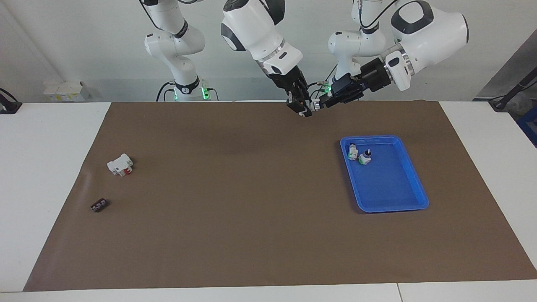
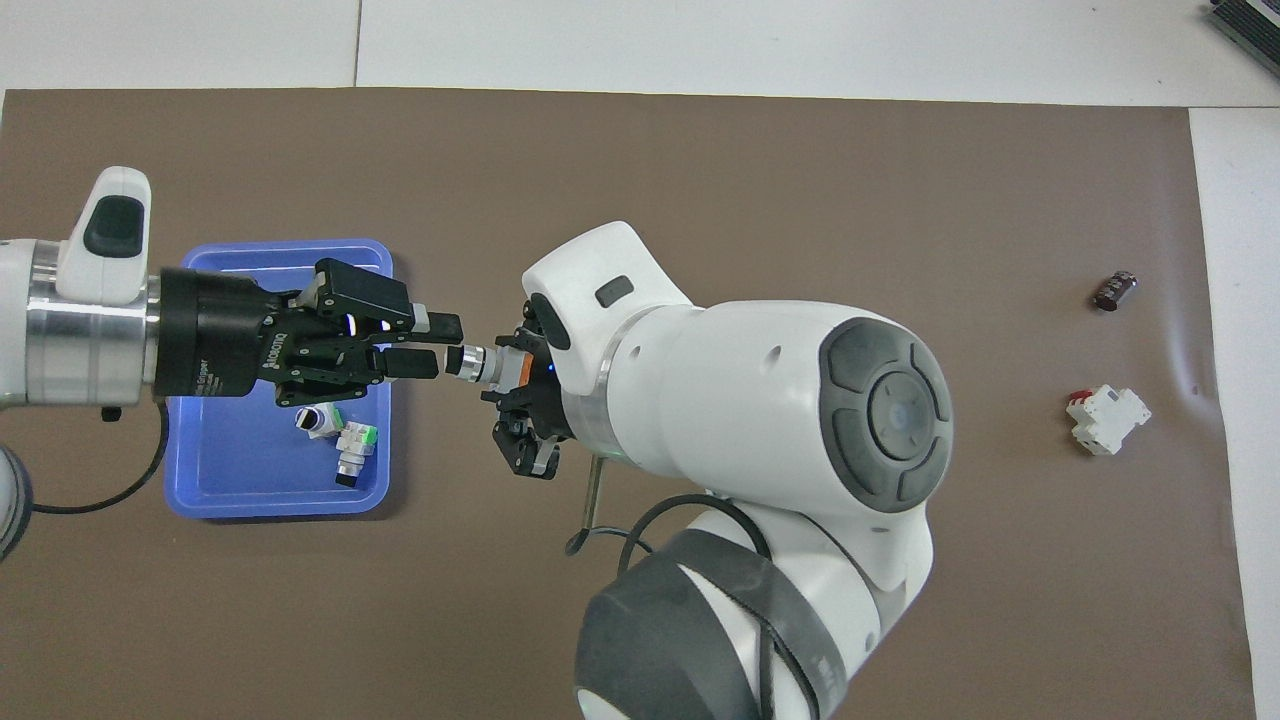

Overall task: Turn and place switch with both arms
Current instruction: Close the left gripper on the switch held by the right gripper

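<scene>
Switch (image 2: 487, 364) held in mid-air between both tools, over the brown mat just beside the blue tray (image 2: 200, 490). Right tool (image 2: 522, 372) clenched on its orange end; left tool (image 2: 440, 346) fingers lie either side of the black knob tip, grip state cannot be told. Mat open between tray and white blocky part (image 2: 1108, 418).
</scene>
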